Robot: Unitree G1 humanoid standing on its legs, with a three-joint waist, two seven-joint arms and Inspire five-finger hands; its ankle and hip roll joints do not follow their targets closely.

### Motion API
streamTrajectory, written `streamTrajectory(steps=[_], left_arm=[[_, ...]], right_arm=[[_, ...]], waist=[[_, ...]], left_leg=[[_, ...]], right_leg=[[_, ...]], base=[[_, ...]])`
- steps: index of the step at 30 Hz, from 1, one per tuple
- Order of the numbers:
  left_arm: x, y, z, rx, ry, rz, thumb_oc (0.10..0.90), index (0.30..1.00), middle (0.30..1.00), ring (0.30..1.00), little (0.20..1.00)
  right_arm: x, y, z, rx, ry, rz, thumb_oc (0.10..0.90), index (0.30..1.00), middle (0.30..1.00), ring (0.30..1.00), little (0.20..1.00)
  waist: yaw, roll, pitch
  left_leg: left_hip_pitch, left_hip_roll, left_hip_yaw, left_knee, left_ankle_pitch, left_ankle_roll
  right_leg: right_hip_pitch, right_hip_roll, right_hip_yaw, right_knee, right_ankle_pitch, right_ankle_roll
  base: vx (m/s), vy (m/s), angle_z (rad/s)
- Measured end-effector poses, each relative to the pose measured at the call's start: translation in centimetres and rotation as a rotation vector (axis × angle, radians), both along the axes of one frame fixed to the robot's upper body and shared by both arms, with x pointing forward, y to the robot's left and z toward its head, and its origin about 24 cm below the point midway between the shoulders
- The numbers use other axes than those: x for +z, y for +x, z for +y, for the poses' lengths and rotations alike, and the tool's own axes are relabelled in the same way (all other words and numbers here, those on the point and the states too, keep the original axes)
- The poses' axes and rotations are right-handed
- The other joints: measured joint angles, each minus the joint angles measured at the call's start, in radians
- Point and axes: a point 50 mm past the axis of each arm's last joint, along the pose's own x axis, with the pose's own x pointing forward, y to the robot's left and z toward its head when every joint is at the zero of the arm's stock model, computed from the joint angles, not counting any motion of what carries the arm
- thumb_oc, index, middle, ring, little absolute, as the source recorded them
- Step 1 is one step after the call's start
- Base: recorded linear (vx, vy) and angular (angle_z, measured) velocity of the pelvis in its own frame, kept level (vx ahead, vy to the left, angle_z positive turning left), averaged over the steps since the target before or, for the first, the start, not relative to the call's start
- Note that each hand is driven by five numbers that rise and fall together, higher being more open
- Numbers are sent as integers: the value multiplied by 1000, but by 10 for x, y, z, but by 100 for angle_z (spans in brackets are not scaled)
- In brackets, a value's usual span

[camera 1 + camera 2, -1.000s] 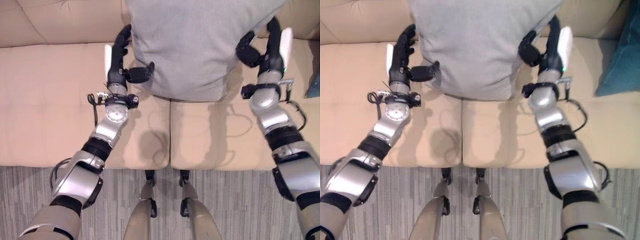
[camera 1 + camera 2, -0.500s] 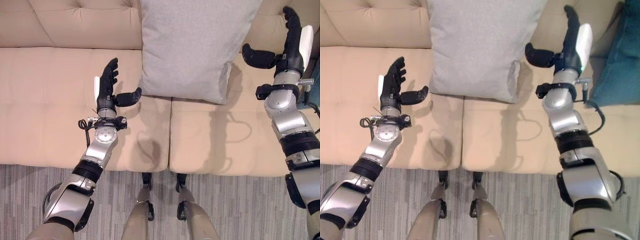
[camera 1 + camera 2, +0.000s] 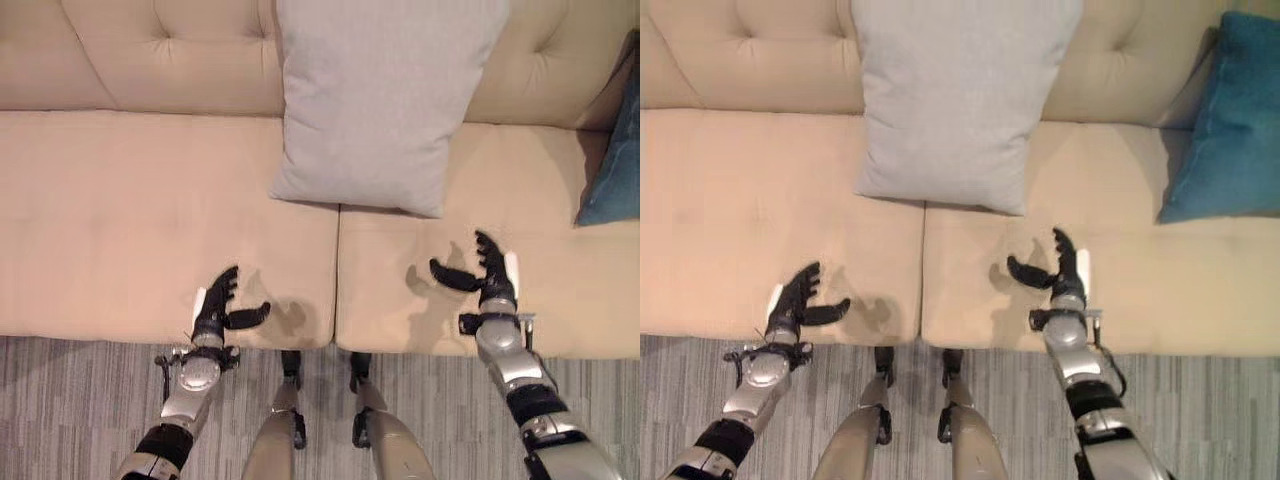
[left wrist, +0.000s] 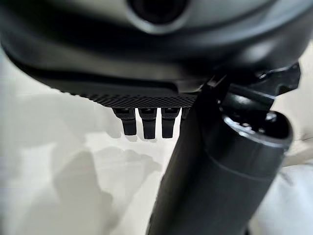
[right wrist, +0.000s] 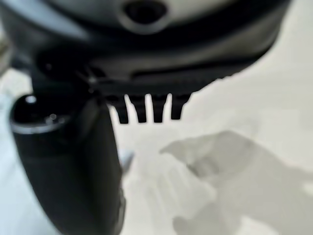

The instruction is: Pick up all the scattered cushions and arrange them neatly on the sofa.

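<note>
A light grey cushion (image 3: 385,95) leans upright against the backrest of the beige sofa (image 3: 130,210), over the seam between the two seat pads. A teal cushion (image 3: 1230,120) leans against the backrest at the sofa's right end. My left hand (image 3: 216,312) hovers open near the front edge of the left seat pad, holding nothing. My right hand (image 3: 485,275) is open over the front of the right seat pad, also empty. Both hands are well short of the grey cushion. The wrist views show straight fingers (image 4: 144,122) and fingers (image 5: 146,108) over bare sofa fabric.
The left seat pad (image 3: 730,210) is bare. A grey striped carpet (image 3: 70,400) runs along the sofa's front edge.
Both hands have let go of the grey cushion and drawn back toward the sofa's front edge. The cushion stays leaning on the backrest. The view has shifted, showing more of the teal cushion.
</note>
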Motion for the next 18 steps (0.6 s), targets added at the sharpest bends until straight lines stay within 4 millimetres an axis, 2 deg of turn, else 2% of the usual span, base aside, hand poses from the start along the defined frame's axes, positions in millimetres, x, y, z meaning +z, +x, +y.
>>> streamTrajectory(steps=[1, 3, 6, 8, 9, 10, 14, 15, 18], left_arm=[[-11, -14, 5, 10, 17, 58, 800, 900, 900, 900, 900], [-34, -45, 18, 32, 53, 189, 800, 900, 900, 900, 900], [-70, -102, 31, 115, 65, 438, 800, 900, 900, 900, 900], [-82, -131, 34, 139, 81, 561, 800, 900, 900, 900, 900], [-89, -155, 37, 144, 95, 650, 800, 900, 900, 900, 900], [-92, -164, 37, 142, 94, 682, 800, 900, 900, 900, 900], [-97, -175, 30, 114, 92, 725, 800, 900, 900, 900, 900], [-98, -175, 27, 102, 91, 726, 800, 900, 900, 900, 900], [-96, -166, 25, 82, 96, 702, 800, 900, 900, 900, 900]], right_arm=[[-11, -11, -2, 9, -18, 48, 800, 900, 900, 900, 900], [-32, -32, -8, 24, -64, 149, 800, 900, 900, 900, 900], [-66, -72, -19, 13, -91, 336, 800, 900, 900, 900, 900], [-86, -97, -22, 7, -89, 452, 800, 900, 900, 900, 900], [-103, -122, -21, 3, -79, 554, 800, 900, 900, 900, 900], [-111, -134, -20, 0, -67, 602, 800, 900, 900, 900, 900], [-130, -164, -11, -6, -28, 727, 800, 900, 900, 900, 900], [-135, -175, -10, -1, -21, 774, 800, 900, 900, 900, 900], [-140, -184, -8, -1, -14, 816, 800, 900, 900, 900, 900]], waist=[[-2, -1, -3], [-2, -3, -20], [-5, -8, -76], [-13, -21, -85], [-15, -35, -110], [-16, -40, -117], [-15, -45, -150], [-15, -40, -174], [-14, -29, -204]], left_leg=[[33, 1, 0, 0, -18, -15], [85, 6, 0, -1, -53, -25], [130, 7, 1, -1, -64, -8], [170, 7, 1, -1, -63, -2], [194, 7, 1, -1, -69, 0], [205, 8, 1, -1, -70, 1], [245, 8, 1, -5, -86, 4], [257, 8, 1, -6, -90, 4], [252, 16, -1, -6, -96, 13]], right_leg=[[33, 0, 0, 0, -25, 4], [85, 5, 0, 0, -39, -18], [129, 7, -3, 0, -48, -21], [171, 7, -3, -1, -53, -27], [195, 7, -6, -1, -61, -26], [207, 8, -6, -3, -63, -26], [246, 9, -1, -7, -74, -25], [257, 9, 2, -7, -74, -27], [262, 16, 4, -1, -75, -34]], base=[[141, -18, 7], [80, -24, 1], [51, -23, -2], [45, -35, 3], [23, -35, 5], [13, -35, 3], [5, -64, -2], [-41, -124, -3], [-48, -78, 2]])
